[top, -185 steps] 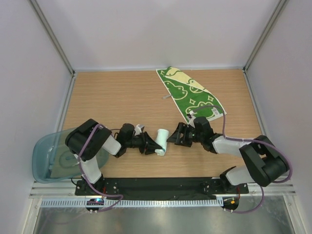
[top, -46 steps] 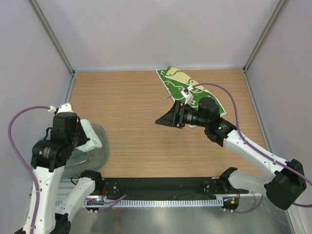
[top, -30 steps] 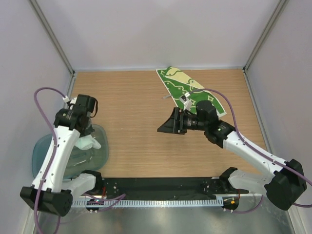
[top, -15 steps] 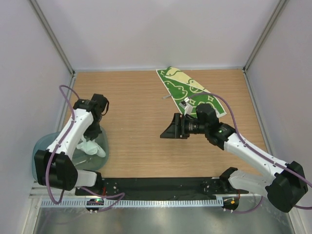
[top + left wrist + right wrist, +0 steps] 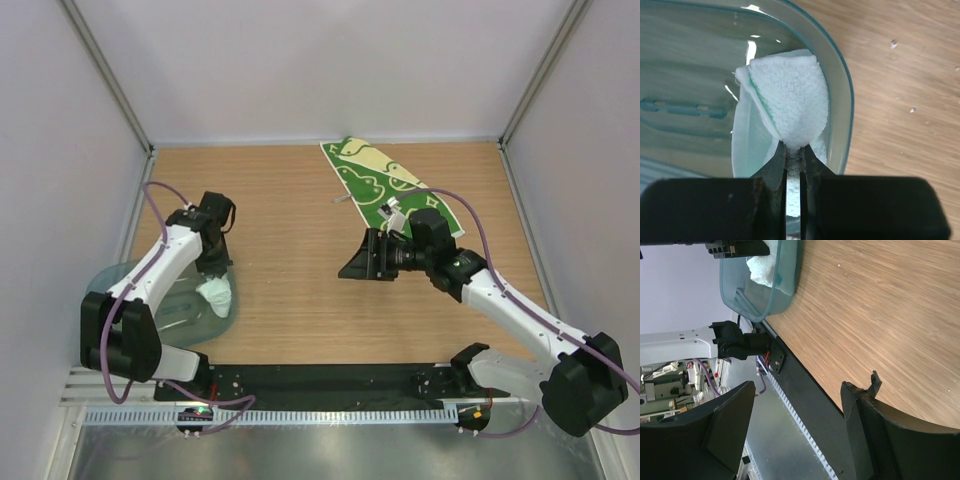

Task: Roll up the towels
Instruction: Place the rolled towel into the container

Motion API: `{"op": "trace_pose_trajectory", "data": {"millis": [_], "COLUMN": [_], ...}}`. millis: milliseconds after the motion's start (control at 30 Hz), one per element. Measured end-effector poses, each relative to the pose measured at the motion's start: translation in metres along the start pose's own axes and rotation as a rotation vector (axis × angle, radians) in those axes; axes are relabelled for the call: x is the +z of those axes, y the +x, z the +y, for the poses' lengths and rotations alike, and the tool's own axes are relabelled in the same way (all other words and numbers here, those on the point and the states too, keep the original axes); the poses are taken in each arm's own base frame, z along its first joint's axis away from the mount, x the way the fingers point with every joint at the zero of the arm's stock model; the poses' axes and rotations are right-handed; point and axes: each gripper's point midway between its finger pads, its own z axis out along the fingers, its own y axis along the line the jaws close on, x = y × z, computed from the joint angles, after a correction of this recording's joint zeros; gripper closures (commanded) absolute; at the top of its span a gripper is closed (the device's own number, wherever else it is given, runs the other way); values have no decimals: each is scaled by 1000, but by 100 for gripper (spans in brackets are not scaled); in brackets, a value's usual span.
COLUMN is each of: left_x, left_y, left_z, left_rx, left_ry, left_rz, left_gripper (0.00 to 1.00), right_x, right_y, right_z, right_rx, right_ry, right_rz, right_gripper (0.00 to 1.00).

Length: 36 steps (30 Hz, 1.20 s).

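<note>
Mint-blue towel (image 5: 790,100), rolled, now hangs in the bin (image 5: 842,107) instead of mid-table, our left gripper (image 5: 793,149) still pinching it, right gripper (image 5: 352,266) gaping, so we reckon the flat green towel (image 5: 370,185) comes next.

This is a robot test cell in a lab: plain pale panels (image 5: 320,60) on metal posts (image 5: 105,72) box in a wooden desk (image 5: 290,210). The left arm (image 5: 150,275) and right arm (image 5: 520,310) (purple cables (image 5: 470,218) trailing) are bolted to a black rail (image 5: 330,378).
</note>
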Motion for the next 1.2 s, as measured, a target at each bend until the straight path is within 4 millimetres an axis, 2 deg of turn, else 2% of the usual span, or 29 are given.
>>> {"op": "trace_pose_trajectory", "data": {"millis": [233, 500, 700, 833, 867, 933, 967, 1033, 1067, 1200], "left_x": [24, 34, 52, 54, 53, 52, 51, 49, 47, 37], "left_y": [3, -1, 7, 6, 6, 5, 5, 4, 3, 2], "left_z": [-15, -29, -26, -24, -23, -20, -19, -17, -16, -14], "left_rx": [-26, -85, -140, -215, -231, -272, -289, -315, -323, -349], "left_ry": [87, 182, 184, 216, 225, 244, 251, 260, 265, 279], "left_rz": [-71, -156, -154, -174, -177, -183, -185, -191, -195, -213], "left_gripper": [100, 100, 100, 98, 94, 80, 69, 56, 45, 27], "right_x": [-2, -3, -4, -4, -4, -4, -4, -4, -4, -5], "right_y": [4, 6, 5, 6, 6, 6, 6, 7, 7, 6], "right_z": [-7, -7, -6, -6, -6, -6, -7, -7, -7, -7], "right_rx": [7, 9, 4, 4, 5, 6, 7, 8, 9, 12], "right_ry": [25, 27, 27, 29, 29, 30, 31, 33, 34, 40], "right_rz": [18, 26, 27, 29, 29, 30, 32, 32, 33, 34], "right_gripper": [24, 24, 24, 24, 24, 24, 24, 24, 24, 23]}}
